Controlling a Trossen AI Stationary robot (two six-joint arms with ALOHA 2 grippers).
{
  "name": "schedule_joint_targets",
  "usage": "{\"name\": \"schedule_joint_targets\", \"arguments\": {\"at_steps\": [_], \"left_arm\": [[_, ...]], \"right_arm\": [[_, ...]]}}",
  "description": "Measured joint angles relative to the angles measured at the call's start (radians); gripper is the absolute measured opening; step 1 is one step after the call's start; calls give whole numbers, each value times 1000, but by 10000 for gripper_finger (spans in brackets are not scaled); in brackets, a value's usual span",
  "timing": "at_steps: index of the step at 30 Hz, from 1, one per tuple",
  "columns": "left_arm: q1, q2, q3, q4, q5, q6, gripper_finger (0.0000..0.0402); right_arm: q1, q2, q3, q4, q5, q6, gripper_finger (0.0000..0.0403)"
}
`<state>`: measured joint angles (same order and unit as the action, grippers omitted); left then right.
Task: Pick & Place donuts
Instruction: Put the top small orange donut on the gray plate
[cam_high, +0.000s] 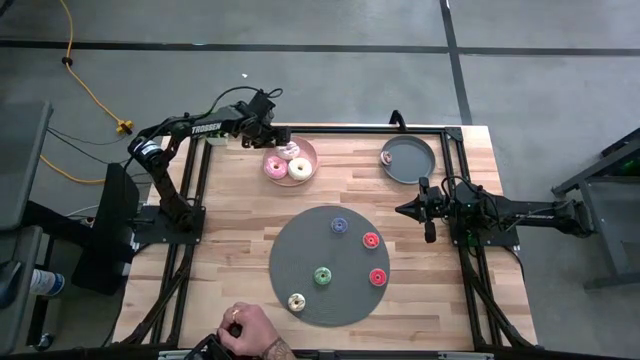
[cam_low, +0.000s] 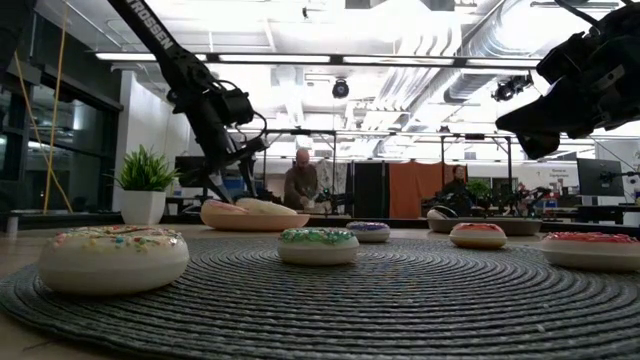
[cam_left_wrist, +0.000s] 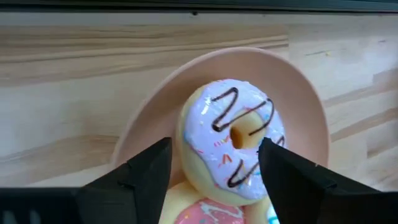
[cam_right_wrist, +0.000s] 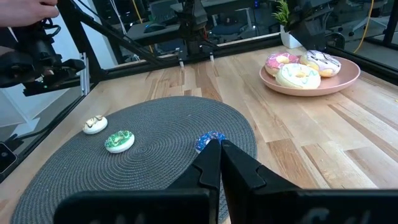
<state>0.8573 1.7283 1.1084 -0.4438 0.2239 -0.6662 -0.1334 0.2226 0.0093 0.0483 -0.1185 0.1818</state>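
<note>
A pink plate (cam_high: 311, 150) at the table's far side holds three larger donuts: pink (cam_high: 275, 167), white (cam_high: 300, 168) and purple-frosted (cam_left_wrist: 233, 134). The purple one lies partly on the other two. My left gripper (cam_left_wrist: 216, 142) slants down over the plate, open, a finger on each side of the purple donut. Several small donuts lie on the dark grey disc (cam_high: 300, 250): blue (cam_high: 339, 226), red (cam_high: 371, 240), red (cam_high: 377, 277), green (cam_high: 322, 275), cream (cam_high: 296, 302). My right gripper (cam_high: 402, 210) waits shut at the disc's right, above the table. My left gripper stands open around the purple-frosted donut, coming slanting down from the far left. A gap shows beside one finger (cam_left_wrist: 149, 171). The other finger (cam_left_wrist: 283, 171) covers the donut's edge, so I cannot tell whether it touches.
A grey plate (cam_high: 415, 160) at the far right holds one small donut (cam_high: 387, 157). A person's hand (cam_high: 250, 325) rests at the table's near edge. Bare wood lies between the plates and the disc.
</note>
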Motion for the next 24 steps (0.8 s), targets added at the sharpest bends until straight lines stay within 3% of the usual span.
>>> {"name": "schedule_joint_targets", "arguments": {"at_steps": [7, 14, 19, 24], "left_arm": [[0, -39, 0, 1, -13, 8, 258], [-2, -160, 0, -13, -33, 26, 262], [-52, -277, 0, -59, -28, 42, 262], [-154, -412, 0, -106, -112, 41, 262]], "right_arm": [[0, 0, 0, 0, 0, 0, 1], [0, 0, 0, 0, 0, 0, 4], [0, 0, 0, 0, 0, 0, 1], [0, 0, 0, 0, 0, 0, 6]]}}
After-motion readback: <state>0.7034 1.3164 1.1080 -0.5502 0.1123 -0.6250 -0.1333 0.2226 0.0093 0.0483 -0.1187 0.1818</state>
